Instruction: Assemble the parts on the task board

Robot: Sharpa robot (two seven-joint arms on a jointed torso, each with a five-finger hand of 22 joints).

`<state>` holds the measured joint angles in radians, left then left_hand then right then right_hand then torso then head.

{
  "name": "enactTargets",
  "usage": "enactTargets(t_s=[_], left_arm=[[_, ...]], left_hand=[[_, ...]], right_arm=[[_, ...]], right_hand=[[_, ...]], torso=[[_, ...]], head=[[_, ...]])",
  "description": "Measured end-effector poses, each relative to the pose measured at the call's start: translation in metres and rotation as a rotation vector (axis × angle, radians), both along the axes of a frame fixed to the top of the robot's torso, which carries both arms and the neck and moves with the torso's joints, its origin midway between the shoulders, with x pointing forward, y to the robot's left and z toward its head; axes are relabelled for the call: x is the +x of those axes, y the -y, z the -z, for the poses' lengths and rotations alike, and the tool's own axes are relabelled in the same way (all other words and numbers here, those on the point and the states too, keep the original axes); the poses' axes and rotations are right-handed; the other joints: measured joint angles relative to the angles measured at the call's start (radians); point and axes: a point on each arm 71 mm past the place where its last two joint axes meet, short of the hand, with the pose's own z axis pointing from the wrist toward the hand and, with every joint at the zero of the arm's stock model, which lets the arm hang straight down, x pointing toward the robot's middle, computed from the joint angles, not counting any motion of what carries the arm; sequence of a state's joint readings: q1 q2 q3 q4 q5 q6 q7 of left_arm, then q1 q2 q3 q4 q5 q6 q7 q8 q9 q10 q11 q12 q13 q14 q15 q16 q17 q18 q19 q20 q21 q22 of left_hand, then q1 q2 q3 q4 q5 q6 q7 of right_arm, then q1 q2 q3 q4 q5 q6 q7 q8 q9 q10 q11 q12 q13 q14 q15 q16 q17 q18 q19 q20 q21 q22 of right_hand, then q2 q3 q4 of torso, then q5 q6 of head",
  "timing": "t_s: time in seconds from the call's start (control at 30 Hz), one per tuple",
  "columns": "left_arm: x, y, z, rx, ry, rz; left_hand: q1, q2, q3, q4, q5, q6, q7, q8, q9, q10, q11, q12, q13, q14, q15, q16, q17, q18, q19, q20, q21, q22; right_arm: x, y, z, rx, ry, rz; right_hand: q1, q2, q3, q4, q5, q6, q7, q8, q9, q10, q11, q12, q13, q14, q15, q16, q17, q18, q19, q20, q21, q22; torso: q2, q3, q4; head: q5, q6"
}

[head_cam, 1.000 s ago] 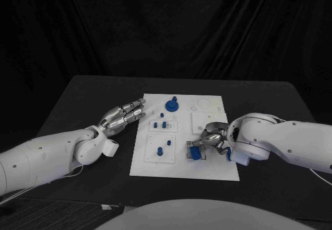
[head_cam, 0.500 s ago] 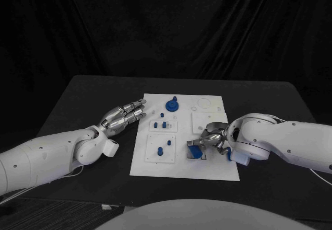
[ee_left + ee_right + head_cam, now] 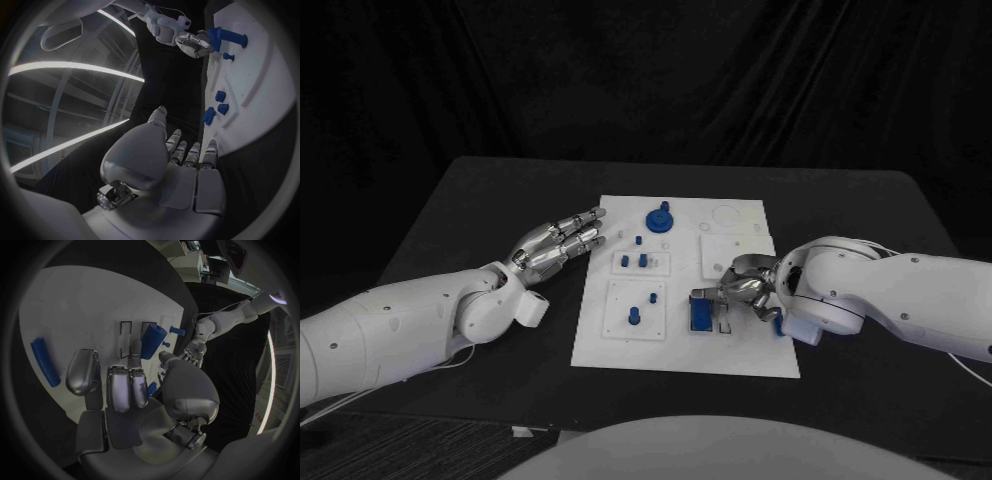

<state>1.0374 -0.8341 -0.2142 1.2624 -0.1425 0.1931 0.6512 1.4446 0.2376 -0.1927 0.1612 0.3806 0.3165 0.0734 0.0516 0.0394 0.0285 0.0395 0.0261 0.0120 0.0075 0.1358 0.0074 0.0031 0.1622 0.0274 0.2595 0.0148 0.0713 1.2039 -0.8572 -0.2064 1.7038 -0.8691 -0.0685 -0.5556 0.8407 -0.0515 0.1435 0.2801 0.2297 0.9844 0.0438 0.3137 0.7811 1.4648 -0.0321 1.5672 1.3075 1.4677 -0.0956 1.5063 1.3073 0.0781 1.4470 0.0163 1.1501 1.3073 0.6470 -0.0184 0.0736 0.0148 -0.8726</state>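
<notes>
The white task board (image 3: 678, 345) lies mid-table. My right hand (image 3: 744, 292) is over its right half and pinches one end of a blue block (image 3: 700, 313), which sits lengthwise at a slot by the board's middle. In the right wrist view the block (image 3: 152, 340) stands between a finger and the thumb, next to two outlined slots. In the left wrist view the right hand (image 3: 192, 44) has the block (image 3: 226, 36) sticking out of it. My left hand (image 3: 561, 241) hovers open by the board's left edge, fingers stretched out and holding nothing.
A large blue knob (image 3: 659, 217) stands at the board's far end. Four pegs (image 3: 635, 261) stand in the left plates. A blue bar (image 3: 45, 360) lies on the board under my right wrist.
The blue block has shifted slightly left and straightened from a tilt to lie in line with its slot, with my right hand's fingers still on it. My left hand has not moved.
</notes>
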Motion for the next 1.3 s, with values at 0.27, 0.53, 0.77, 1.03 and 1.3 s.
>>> enactTargets(t_s=[0.27,0.53,0.77,1.03,1.3], left_arm=[[0.000,0.000,0.001,0.000,-0.003,0.002],[0.000,0.000,0.001,0.000,-0.005,0.003],[0.000,0.000,0.001,0.001,-0.005,0.003],[-0.001,0.000,0.001,0.001,-0.006,0.003],[0.000,-0.001,0.001,0.002,-0.006,0.002]], left_hand=[[0.000,0.000,0.000,0.000,0.000,0.000,0.000,0.000,0.000,0.000,0.000,0.000,0.000,0.000,0.000,0.000,0.000,0.000,0.000,0.000,0.000,0.000],[0.000,0.000,0.000,0.000,0.000,0.000,0.000,0.004,0.000,0.000,0.000,0.000,0.000,0.000,0.000,0.000,0.000,0.000,0.000,0.000,0.000,0.001],[0.000,0.000,0.000,0.000,0.000,0.000,0.000,0.004,0.000,0.000,0.000,0.000,0.000,0.000,0.000,0.000,0.000,0.000,0.000,0.000,0.000,0.001],[0.000,0.000,0.000,0.000,0.000,0.000,0.000,0.004,0.000,0.000,0.000,0.000,0.000,0.000,0.000,0.000,0.000,0.000,0.000,0.000,0.000,0.002],[0.000,0.000,0.000,0.000,0.000,0.000,0.000,0.004,0.000,0.000,0.000,0.000,0.000,-0.002,0.002,0.000,0.000,0.000,0.000,0.000,0.000,0.002]], right_arm=[[-0.002,0.004,-0.001,0.007,0.012,0.018],[-0.006,0.015,-0.007,0.025,0.042,0.055],[-0.002,0.020,-0.021,0.050,0.091,0.065],[-0.002,0.030,-0.027,0.012,0.140,0.032],[0.000,0.051,-0.031,-0.160,0.233,-0.062]], right_hand=[[-0.055,0.018,-0.083,0.012,-0.096,-0.002,-0.002,0.008,0.000,0.000,0.000,0.000,0.000,0.000,0.000,0.000,0.000,0.000,0.000,0.000,0.000,0.000],[-0.073,0.025,-0.122,0.013,-0.125,-0.002,-0.001,0.013,-0.001,0.000,0.000,0.000,0.000,0.000,0.000,0.000,0.000,0.000,0.000,0.000,0.003,0.001],[0.031,0.025,-0.151,-0.019,-0.046,0.005,-0.009,0.033,0.001,0.000,0.000,0.000,0.000,0.000,0.000,0.000,0.000,0.000,0.002,-0.002,0.026,0.001],[0.234,0.033,-0.158,-0.117,0.014,-0.033,-0.013,0.096,0.048,0.002,-0.003,0.000,0.000,0.000,0.000,0.003,0.000,-0.002,0.015,-0.007,0.114,0.001],[0.251,0.037,-0.154,-0.126,0.040,-0.037,-0.013,0.096,0.038,0.002,-0.003,0.000,0.000,0.000,0.000,-0.008,0.000,-0.032,0.015,-0.007,0.228,0.001]], torso=[[0.000,0.0000,0.0002],[0.000,0.0000,0.0000],[0.000,0.0000,-0.0001],[0.000,0.0001,-0.0001],[0.000,0.0001,0.0002]], head=[[0.003,0.000],[0.010,0.000],[0.010,0.000],[0.008,0.000],[0.005,0.000]])
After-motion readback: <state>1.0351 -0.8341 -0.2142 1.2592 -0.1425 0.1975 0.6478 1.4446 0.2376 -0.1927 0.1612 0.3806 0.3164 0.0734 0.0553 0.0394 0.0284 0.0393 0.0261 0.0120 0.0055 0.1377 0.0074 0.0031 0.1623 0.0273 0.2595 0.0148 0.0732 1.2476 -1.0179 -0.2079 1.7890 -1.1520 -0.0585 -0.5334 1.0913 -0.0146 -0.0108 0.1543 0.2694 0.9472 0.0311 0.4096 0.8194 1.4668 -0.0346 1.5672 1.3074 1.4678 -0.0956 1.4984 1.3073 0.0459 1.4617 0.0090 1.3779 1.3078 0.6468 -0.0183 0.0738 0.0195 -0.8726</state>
